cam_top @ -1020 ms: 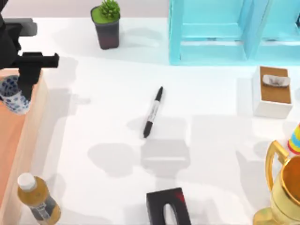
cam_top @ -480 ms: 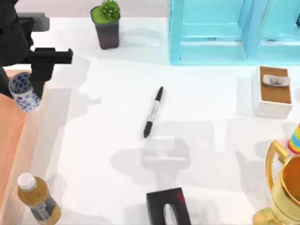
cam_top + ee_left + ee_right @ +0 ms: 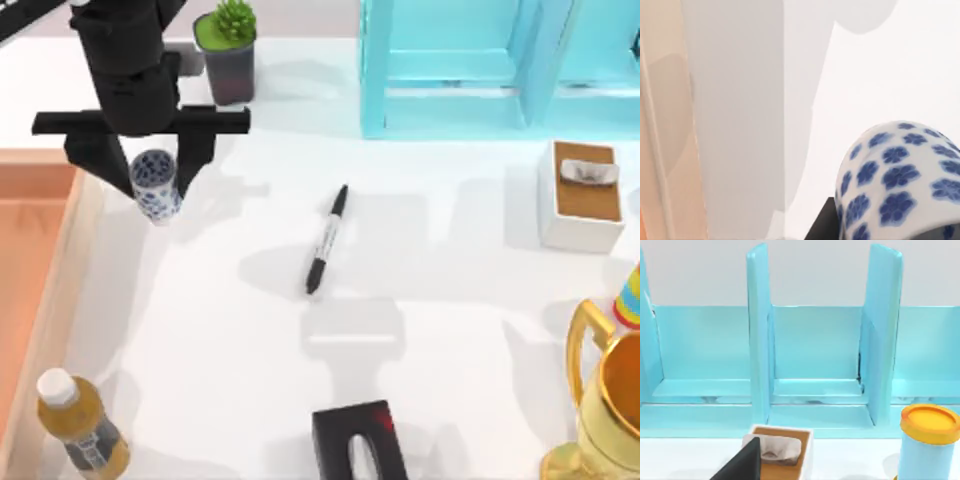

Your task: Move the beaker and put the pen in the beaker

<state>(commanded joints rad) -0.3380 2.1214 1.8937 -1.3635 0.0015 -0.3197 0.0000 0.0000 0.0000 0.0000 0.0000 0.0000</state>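
The white bench (image 3: 480, 330) is open at centre. My left pincer (image 3: 155, 160), upper left of the frame, pinches the beaker (image 3: 156, 186) aloft for relocation; the pen (image 3: 326, 240) lies flat mid-frame, awaiting insertion.

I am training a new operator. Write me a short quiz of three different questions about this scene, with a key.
1. True or false: the left gripper holds the beaker.
2. Multiple choice: the pen lies (A) inside the beaker, (B) flat on the white table, (C) on the orange tray.
3. Fill in: the potted plant stands at the table's ____ edge in the top view.

Key: 1 true; 2 B; 3 far.
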